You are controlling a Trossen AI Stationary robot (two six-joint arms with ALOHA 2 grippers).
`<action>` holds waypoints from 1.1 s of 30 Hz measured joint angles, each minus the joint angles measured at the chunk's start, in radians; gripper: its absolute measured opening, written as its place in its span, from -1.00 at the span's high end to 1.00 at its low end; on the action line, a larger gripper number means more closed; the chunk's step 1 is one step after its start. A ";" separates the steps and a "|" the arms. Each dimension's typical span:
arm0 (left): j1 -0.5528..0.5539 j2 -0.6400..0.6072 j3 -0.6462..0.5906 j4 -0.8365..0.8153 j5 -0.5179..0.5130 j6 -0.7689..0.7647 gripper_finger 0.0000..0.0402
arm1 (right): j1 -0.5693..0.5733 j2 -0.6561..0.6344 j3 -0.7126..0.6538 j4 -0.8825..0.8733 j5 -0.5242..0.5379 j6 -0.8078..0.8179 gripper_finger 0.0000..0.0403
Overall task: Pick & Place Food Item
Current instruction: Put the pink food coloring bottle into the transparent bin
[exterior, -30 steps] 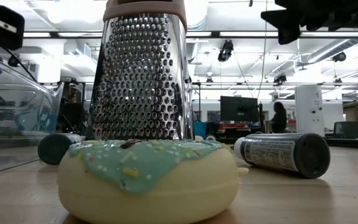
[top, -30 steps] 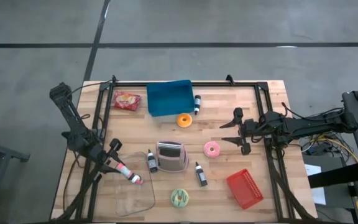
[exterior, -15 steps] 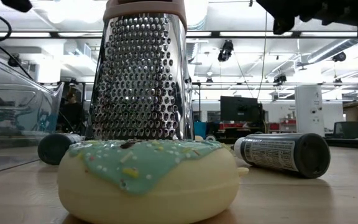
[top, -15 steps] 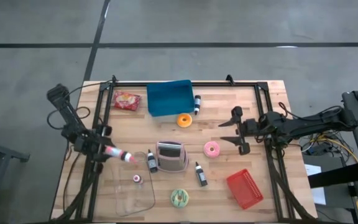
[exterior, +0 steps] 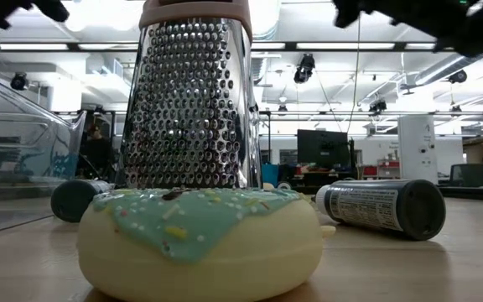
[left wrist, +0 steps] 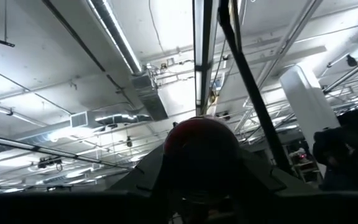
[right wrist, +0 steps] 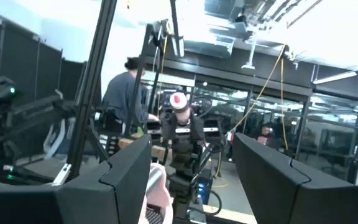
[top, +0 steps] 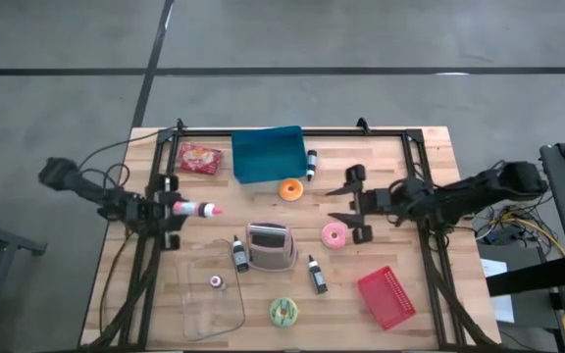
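My left gripper is above the table's left rail, shut on a white bottle with a pink cap. My right gripper is open and empty above the table's middle right. It hovers just far of a pink donut that lies flat on the table. An orange donut lies by a blue bin. A green-iced donut lies near the front edge and fills the low view. A small pink thing lies in a clear container. My left gripper pinches the bottle's base end between its two fingers. The fingers come from the table's left, tilted well upward, and lie along the bottle. The bottle sticks out toward the table's right, cap end free and tipped well upward, lifted clear of the table.
A steel grater stands mid-table. Dark bottles lie around it. A red basket is at the front right and a red snack bag at the far left. A person stands beyond the table.
My left gripper has risen from the clear container and gone toward the table's far edge, turning the bottle from pointing down-near to tilted upward and pointing right. A small pink thing stays in the container. My right gripper has moved toward the table's left, still open.
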 joint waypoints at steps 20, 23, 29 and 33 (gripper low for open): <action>0.421 0.580 0.340 0.204 0.311 -0.155 0.38 | -0.216 0.340 0.420 -0.040 -0.353 0.157 -0.10; 0.432 0.637 0.385 0.214 0.312 -0.152 0.38 | -0.219 0.366 0.444 -0.039 -0.382 0.167 -0.10; 0.446 0.695 0.414 0.229 0.308 -0.152 0.38 | -0.218 0.365 0.461 -0.044 -0.382 0.172 -0.10; 0.458 0.719 0.414 0.238 0.300 -0.152 0.38 | -0.218 0.360 0.461 -0.043 -0.382 0.177 -0.10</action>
